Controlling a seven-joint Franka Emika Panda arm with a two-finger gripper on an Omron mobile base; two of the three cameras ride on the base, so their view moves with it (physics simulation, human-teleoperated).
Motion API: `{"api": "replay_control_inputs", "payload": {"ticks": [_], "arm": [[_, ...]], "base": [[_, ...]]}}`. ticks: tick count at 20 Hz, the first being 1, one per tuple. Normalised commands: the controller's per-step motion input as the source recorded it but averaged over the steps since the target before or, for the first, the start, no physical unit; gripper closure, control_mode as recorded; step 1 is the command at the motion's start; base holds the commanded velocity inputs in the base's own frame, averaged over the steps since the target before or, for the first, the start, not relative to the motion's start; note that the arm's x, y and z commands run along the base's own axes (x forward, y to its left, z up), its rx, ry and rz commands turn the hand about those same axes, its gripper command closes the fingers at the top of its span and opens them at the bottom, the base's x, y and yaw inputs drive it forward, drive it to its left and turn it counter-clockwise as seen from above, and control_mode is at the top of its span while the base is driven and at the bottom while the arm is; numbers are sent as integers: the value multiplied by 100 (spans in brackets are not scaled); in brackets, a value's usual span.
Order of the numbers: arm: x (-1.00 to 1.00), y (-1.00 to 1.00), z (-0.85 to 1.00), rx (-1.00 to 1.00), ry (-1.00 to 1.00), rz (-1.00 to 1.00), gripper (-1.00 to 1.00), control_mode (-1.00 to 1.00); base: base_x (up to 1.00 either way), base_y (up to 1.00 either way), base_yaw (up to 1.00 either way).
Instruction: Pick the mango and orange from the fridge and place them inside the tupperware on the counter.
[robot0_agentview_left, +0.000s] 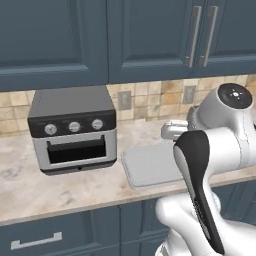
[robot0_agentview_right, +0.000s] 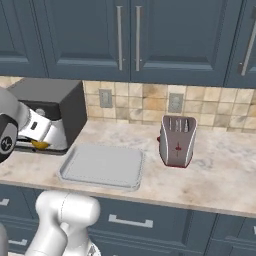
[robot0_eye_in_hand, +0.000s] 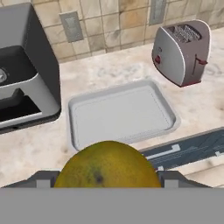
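— One fruit (robot0_eye_in_hand: 108, 165) sits in the gripper (robot0_eye_in_hand: 107, 178) right now, bottom centre of the hand view. It is yellow-orange with a small dark spot; I can't say for sure whether it's the orange or the mango. A dark finger (robot0_eye_in_hand: 43, 178) shows at each side of it, pressed close, so I read the pincer as closed on it.

— Where is it in the base views?

— In the right base view I see a sliver of orange-yellow at the left edge, under the white wrist, in front of the oven (robot0_agentview_right: 55, 107). The fingers themselves I can't make out there.

— And the tupperware?

— Just above the fruit in the hand view, middle of the frame: the tupperware (robot0_eye_in_hand: 76, 111), lying flat on the counter (robot0_eye_in_hand: 199, 105). It has nothing in it. In the left base view its right part is hidden behind the arm; its bare left edge (robot0_agentview_left: 131, 167) lies just right of the oven.

— Anything else nearby?

— The toaster (robot0_eye_in_hand: 183, 50), upper right of the hand view, stands apart from the tupperware. Two wall outlets (robot0_eye_in_hand: 71, 25) show on the tiles at the top.
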Motion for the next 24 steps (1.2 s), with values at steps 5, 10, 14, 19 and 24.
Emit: {"api": "replay_control_inputs", "payload": {"ticks": [5,10,14,19,24], "arm": [[13,-22,-33,0,8,10,100,-100],[0,-15,-46,0,6,0,100,-100],[6,-4,-23,0,15,0,100,-100],[13,0,-18,0,25,0,100,-100],[18,-15,-22,0,22,0,100,-100]], "base": [[6,-9,3],[0,0,0],[0,0,0],[0,0,0],[0,0,0]]}}
